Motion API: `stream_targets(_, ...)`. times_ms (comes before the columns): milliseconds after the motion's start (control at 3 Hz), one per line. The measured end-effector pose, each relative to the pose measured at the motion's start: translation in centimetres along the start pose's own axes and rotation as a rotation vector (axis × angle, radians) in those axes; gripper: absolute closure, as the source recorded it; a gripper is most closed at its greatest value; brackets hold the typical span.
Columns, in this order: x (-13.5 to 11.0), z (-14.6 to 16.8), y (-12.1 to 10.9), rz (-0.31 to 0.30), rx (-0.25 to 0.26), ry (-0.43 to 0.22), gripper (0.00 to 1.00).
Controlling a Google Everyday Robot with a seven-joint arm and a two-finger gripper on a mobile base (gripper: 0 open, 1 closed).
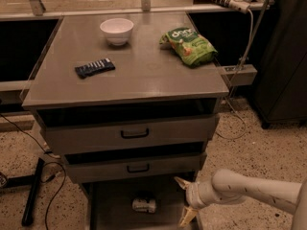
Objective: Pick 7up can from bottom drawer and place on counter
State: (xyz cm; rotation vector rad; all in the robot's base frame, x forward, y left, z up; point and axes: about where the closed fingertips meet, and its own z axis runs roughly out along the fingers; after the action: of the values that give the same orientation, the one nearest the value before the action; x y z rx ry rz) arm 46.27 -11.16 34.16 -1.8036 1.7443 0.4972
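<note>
The 7up can [144, 204], pale silver with dark marks, lies on its side on the floor of the open bottom drawer [112, 212]. My gripper [185, 200] hangs at the drawer's right edge, to the right of the can and apart from it. Its pale yellow fingers [187, 217] are spread wide, one up and one down, with nothing between them. The white arm comes in from the lower right. The grey counter [144, 73] is the cabinet's flat top, well above.
On the counter stand a white bowl [117, 30], a green snack bag [189, 46] and a dark flat bar [94, 67]. Two grey drawers with black handles [135, 134] sit above the bottom drawer. A dark cabinet [283, 56] stands at right. Cables and a black stand leg [33, 190] lie at left.
</note>
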Motion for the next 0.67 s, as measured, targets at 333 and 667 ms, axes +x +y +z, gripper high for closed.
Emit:
stream_targets(333, 0.5, 1.9, 0.3, 0.017, -0.005, -0.017, 0.00)
stream_targets(667, 1.2, 5.5, 0.1, 0.021, -0.020, -0.051, 0.00)
